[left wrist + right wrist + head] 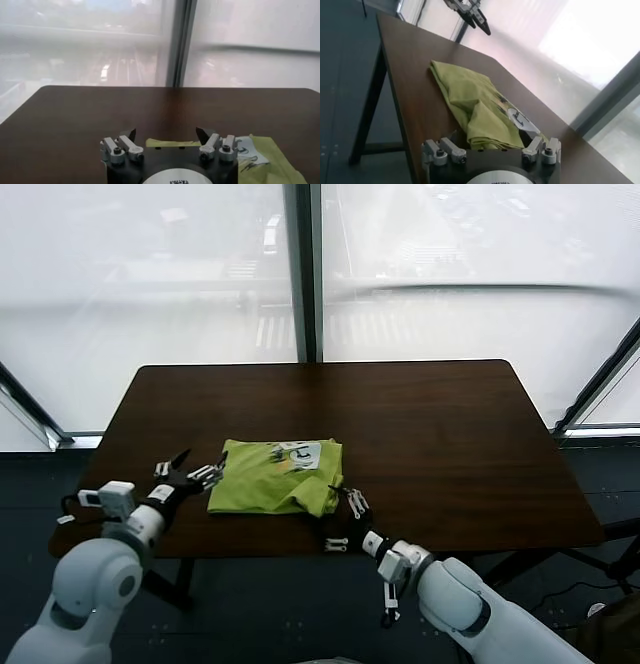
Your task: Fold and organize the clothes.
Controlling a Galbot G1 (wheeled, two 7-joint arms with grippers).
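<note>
The clothes are one lime-green T-shirt (270, 481), folded into a small rectangle near the table's front edge, white print (300, 452) facing up. My right gripper (337, 514) sits at the shirt's front right corner. In the right wrist view its jaws stand apart around the thick folded corner (492, 131), not pinched on it. My left gripper (203, 465) hovers open just off the shirt's left edge, holding nothing. In the left wrist view the shirt (267, 161) lies beyond and beside the open gripper (165, 135).
The dark brown table (430, 434) stretches bare behind and to the right of the shirt. Its front edge runs close under both grippers. Windows with a dark post (303, 274) rise beyond the far edge.
</note>
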